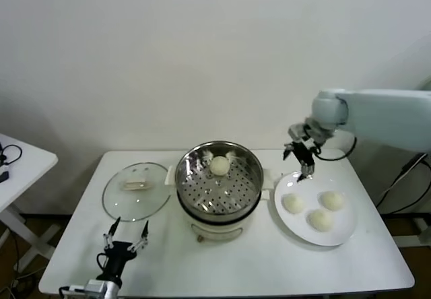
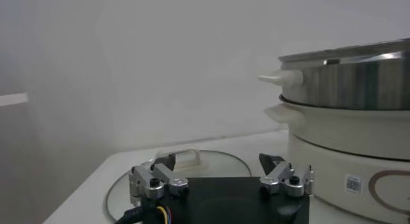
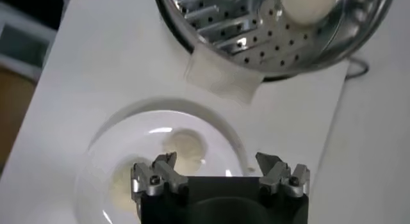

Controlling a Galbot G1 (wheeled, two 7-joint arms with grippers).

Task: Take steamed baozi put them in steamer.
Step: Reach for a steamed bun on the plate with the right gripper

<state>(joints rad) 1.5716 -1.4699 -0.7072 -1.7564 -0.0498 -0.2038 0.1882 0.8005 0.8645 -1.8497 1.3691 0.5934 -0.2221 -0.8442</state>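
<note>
- The round shiny stainless-steel steamer [image 1: 219, 184] with a perforated bottom sat on a white electric pot base [image 2: 349, 158] near the middle of the white surface [image 1: 222, 262].
- One creamy-white steamed baozi [image 1: 219, 165] lay inside the steamer, against the wall nearest the surface's far edge.
- Three more creamy-white round buns [image 1: 320, 209] rested apart from one another on a flat white round plate [image 1: 340, 235] toward the surface's right edge.
- The right gripper [image 1: 304, 160] hung released, jaws spread wide and holding nothing, above the plate's far rim, between the plate and the steamer.
- The left gripper [image 1: 125, 232] hovered near the surface's front-left corner, fingers spread and empty, just in front of a round glass lid [image 1: 136, 191] lying flat beside the steamer.
- A small label [image 2: 353, 184] showed on the pot base; its print was too small to read.
</note>
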